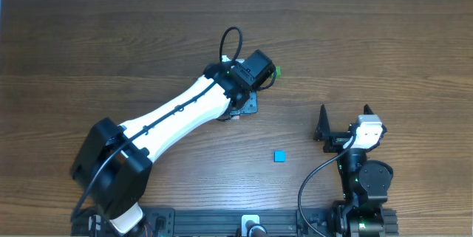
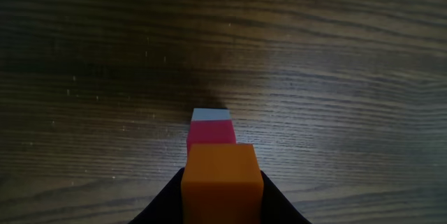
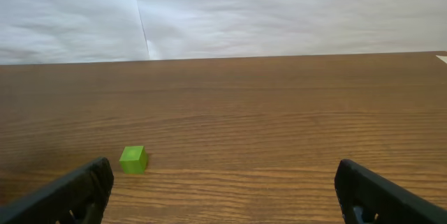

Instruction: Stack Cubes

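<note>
All the cubes look hard, light and smooth. The left claw [image 2: 222, 206] pinches the orange cube [image 2: 222, 178] by two flat sides, just above the red cube [image 2: 211, 133] near the middle of the bench [image 1: 111, 30]. The right claw [image 3: 222, 196] is spread wide, holding nothing.

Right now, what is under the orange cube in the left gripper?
A red cube on a pale grey cube, partly showing. The orange cube covers the rest, so whether they touch cannot be seen.
</note>
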Tool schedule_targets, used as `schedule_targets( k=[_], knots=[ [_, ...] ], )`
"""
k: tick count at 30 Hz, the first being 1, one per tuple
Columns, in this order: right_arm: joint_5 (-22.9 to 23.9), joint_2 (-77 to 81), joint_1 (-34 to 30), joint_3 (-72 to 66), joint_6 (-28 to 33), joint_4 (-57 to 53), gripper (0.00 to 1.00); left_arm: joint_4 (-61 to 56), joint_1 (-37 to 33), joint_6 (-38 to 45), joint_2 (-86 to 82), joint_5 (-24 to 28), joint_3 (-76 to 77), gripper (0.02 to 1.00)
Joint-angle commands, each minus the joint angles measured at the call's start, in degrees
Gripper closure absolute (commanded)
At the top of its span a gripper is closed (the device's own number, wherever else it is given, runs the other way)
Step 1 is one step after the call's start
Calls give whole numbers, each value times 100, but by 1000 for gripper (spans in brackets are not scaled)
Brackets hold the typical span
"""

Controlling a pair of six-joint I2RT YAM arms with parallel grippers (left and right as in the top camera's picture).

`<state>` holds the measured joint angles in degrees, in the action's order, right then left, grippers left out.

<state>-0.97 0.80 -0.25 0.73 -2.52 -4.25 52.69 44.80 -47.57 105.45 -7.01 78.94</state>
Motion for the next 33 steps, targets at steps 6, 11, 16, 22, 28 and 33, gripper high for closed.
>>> schedule_targets(
  k=[6, 11, 16, 22, 28, 33],
  knots=[
    [17, -42, -31, -44, 46, 9, 7, -11, -44, 83, 293, 149, 79, 976],
    [17, -42, -31, -44, 46, 9, 9, 9, -44, 83, 299, 162, 79, 976],
    [17, -42, -31, -44, 48, 9, 7, 96, -44, 83, 299, 162, 79, 976],
    [17, -42, -31, -44, 48, 9, 9, 94, -46, 83, 306, 162, 79, 978],
    [17, -42, -31, -44, 46, 9, 7, 92, -46, 83, 310, 157, 79, 976],
    [17, -42, -31, -44, 48, 9, 7, 92, -83, 83, 313, 162, 79, 976]
  ],
)
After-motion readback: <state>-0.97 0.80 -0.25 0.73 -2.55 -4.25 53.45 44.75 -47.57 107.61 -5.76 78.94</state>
